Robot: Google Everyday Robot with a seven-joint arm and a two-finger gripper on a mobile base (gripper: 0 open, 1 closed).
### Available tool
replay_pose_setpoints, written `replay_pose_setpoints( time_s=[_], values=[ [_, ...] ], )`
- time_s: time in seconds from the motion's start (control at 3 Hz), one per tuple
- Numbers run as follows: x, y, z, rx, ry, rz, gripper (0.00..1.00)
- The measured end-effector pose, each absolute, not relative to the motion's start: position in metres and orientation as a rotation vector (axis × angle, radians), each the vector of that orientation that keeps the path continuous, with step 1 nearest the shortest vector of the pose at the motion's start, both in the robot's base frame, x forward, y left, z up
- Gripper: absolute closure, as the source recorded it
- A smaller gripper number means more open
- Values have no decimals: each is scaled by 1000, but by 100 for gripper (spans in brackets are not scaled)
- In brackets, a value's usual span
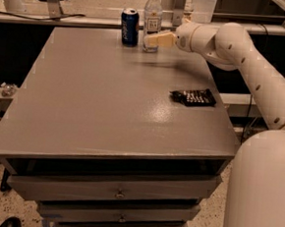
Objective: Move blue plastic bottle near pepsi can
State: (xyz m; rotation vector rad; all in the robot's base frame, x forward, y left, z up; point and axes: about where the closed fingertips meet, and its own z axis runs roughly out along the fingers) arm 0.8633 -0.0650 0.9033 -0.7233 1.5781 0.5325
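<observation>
The blue plastic bottle [152, 18] is seen upright near the top centre of the frame, at the far edge of the grey table [109, 98]. Its white cap is on and its white label faces the camera. The pepsi can [130, 27] is stood upright just to the left of it, close beside, with a narrow gap between the two.

The gripper [150, 39] is placed at the lower part of the bottle, reaching in from the right, and part of it is seen across the front of the bottle's base. The claw is spread, not pinching the bottle.

The white arm [245, 59] is stretched from the right side of the frame up toward the top centre. A flat black packet [193, 97] is laid at the right of the table, well apart from the bottle and can. Drawers [119, 193] are seen below the tabletop.
</observation>
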Motion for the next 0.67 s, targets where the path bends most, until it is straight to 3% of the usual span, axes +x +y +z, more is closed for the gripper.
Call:
replay_pose_setpoints(
  time_s=[0.67],
  values=[
    [792, -161, 937, -762, 1587, 473, 0]
  ],
)
